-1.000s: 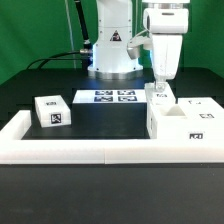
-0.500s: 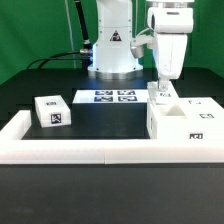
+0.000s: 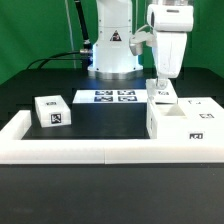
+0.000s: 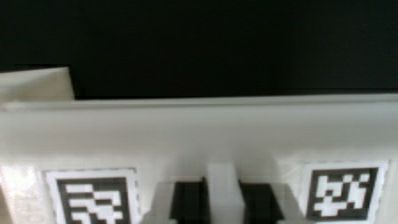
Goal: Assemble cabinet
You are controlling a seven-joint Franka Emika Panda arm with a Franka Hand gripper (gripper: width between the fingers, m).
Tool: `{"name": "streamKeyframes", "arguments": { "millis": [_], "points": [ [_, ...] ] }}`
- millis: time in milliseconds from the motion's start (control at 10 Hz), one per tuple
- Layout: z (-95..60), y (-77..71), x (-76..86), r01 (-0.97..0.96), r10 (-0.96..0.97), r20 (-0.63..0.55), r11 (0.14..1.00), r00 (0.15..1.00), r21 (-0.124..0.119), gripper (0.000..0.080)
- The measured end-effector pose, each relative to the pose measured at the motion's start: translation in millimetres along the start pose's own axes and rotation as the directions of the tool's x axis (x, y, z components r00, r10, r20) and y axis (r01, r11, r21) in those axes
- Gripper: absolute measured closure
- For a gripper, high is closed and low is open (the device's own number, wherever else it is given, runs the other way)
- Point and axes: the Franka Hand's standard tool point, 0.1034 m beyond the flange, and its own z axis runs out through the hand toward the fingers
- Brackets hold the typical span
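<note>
Exterior view: the arm hangs over the right side of the black bench point(image 3: 110, 118). Its end effector point(image 3: 158, 81) points straight down, holding a small white block point(image 3: 160, 94). That block is at the back corner of the cabinet point(image 3: 185, 122).

The cabinet is a large white box with open compartments on top and a square tag on its front. It sits on the exterior view's right, just beside the low white rail point(image 3: 70, 148). A second tagged block point(image 3: 52, 113) rests well apart on the exterior view's left, inside the rail. The marker board point(image 3: 112, 97) lies flat farther back, between the two.

Wrist view: a blurred white surface point(image 4: 214, 125) with two square tags point(image 4: 89, 198) fills the lower half of the picture at close range. The fingers are soft here and small in the exterior view, but the end effector is nearly closed. The small white block appears to hang from it.

As I judge it, the risk lies with the small block I hold. If I lower the arm slightly off centre, the block could land on the cabinet's edge and tip, or go down askew so it jams in the cabinet. A sideways move made this low could knock the block or shift the cabinet along the rail. With the wrist picture this blurred, I have little to check alignment against.
</note>
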Motion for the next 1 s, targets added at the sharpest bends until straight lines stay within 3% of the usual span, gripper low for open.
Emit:
{"name": "streamKeyframes", "arguments": {
  "millis": [1000],
  "points": [
    [3.3, 1.7, 4.1, -0.004, 0.004, 0.001, 1.000, 1.000, 0.014, 0.0729]
  ]
}}
